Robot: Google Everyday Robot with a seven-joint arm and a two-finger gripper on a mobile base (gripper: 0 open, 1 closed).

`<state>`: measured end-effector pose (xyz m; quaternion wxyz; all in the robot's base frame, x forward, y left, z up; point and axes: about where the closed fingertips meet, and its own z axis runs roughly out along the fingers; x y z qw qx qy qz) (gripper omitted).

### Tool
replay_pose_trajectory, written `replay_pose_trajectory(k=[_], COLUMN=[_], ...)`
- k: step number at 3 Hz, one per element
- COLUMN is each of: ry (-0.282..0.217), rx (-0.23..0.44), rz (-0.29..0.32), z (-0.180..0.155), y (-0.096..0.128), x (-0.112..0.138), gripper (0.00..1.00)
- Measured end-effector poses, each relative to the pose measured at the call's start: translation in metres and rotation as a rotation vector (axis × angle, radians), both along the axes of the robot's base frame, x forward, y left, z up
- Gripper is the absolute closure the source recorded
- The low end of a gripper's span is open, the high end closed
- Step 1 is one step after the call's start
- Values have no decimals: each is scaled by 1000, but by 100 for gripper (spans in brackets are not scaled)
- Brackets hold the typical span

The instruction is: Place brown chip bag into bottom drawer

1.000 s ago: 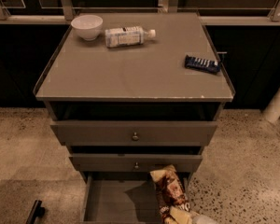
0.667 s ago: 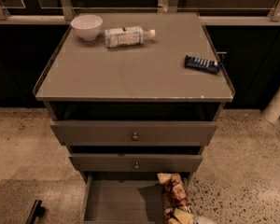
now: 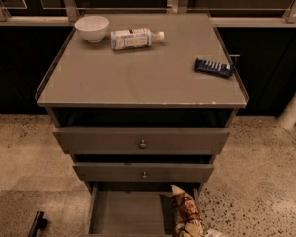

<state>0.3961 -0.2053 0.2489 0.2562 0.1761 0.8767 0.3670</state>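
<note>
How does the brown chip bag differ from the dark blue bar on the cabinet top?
Colour: the brown chip bag is brown with pale patches; the dark blue bar has white marks.
Place: the bag is at the right side of the open bottom drawer; the bar lies on the cabinet top.
Nearness: the gripper, at the bottom edge, is beside the bag, far from the bar.
Both are wrapped snacks.

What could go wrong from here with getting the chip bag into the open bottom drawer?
1. The brown chip bag hangs at the right side of the bottom drawer. On release it may catch that side or tip onto the floor.
2. It sits close under the middle drawer front and could snag there.

The gripper is barely in view at the bottom edge, beside the bag.
</note>
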Motion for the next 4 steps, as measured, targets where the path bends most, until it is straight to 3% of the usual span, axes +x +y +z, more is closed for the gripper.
replay_pose_trajectory(k=[1,4], ry=[5,5], rx=[-4,-3], rz=[2,2], z=[-3,-3], y=[-1,-1], x=[1,1], gripper=[81,11])
